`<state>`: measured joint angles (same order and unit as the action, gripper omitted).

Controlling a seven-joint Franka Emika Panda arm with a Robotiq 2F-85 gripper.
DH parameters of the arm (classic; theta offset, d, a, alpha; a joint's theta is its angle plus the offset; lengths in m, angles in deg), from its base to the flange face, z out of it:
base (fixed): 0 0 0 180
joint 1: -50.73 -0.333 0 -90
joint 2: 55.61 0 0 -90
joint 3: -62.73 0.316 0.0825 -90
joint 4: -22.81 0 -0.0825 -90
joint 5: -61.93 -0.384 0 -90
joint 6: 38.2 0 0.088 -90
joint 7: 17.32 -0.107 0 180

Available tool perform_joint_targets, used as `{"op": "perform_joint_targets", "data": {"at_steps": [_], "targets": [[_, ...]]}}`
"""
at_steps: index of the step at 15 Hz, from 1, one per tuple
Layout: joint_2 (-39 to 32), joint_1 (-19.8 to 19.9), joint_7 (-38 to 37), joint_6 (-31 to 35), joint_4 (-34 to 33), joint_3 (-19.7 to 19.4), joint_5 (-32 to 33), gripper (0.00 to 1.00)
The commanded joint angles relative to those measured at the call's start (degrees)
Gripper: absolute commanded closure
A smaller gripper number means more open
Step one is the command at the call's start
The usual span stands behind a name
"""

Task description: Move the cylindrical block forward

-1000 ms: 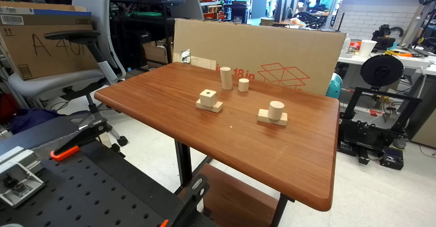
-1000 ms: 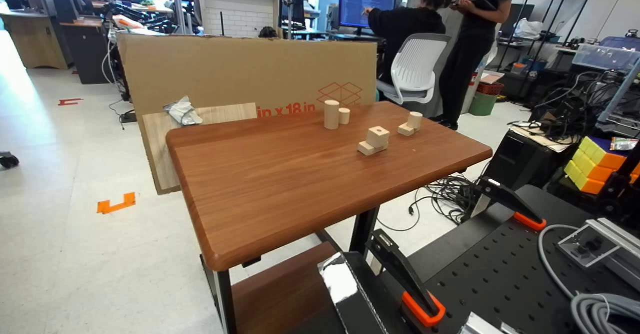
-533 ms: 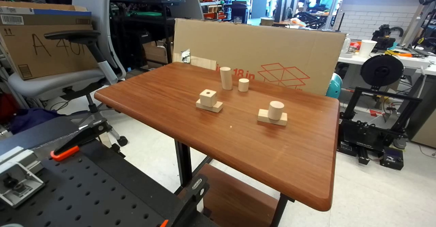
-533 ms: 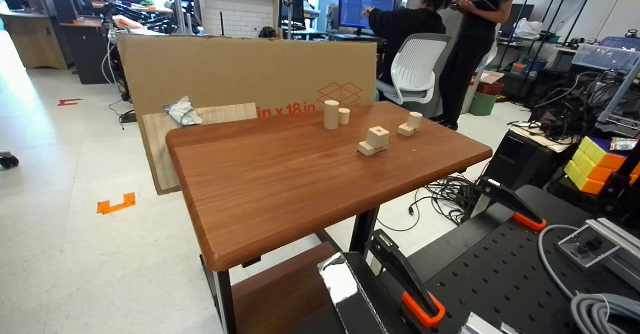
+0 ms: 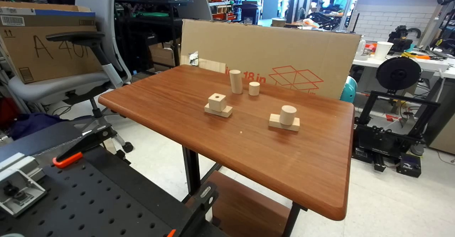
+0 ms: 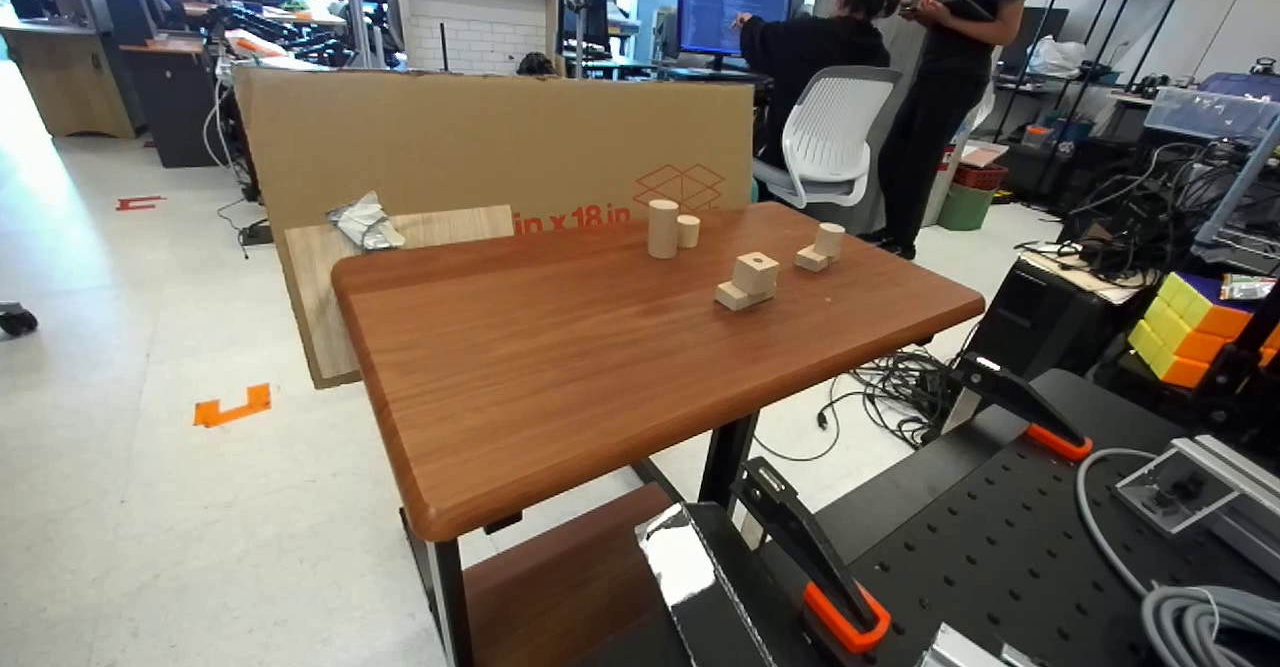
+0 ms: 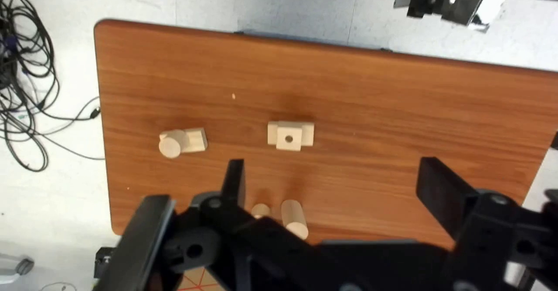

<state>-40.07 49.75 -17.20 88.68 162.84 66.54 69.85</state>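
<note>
Spread jaws newly in exterior view, at top edge; cylindrical block (image 6: 662, 231) unmoved.

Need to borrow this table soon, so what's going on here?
A robot's gripper is meant to move the tall cylindrical block forward, but nothing is being handled yet: its jaws are open and hold nothing. The block stands on the table beside a shorter cylinder, not touching it. A cube with a hole in its top and other wooden pieces share the table.
</note>
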Motion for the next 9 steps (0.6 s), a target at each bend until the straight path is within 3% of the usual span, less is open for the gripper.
{"op": "perform_joint_targets", "data": {"at_steps": [1, 9], "targets": [[-9.75, 0.26, 0.23, 5.32, -8.17, -0.41, 2.17, 0.0], [-26.42, -0.04, -0.14, 11.22, -22.52, -2.08, 1.14, 0.0]]}}
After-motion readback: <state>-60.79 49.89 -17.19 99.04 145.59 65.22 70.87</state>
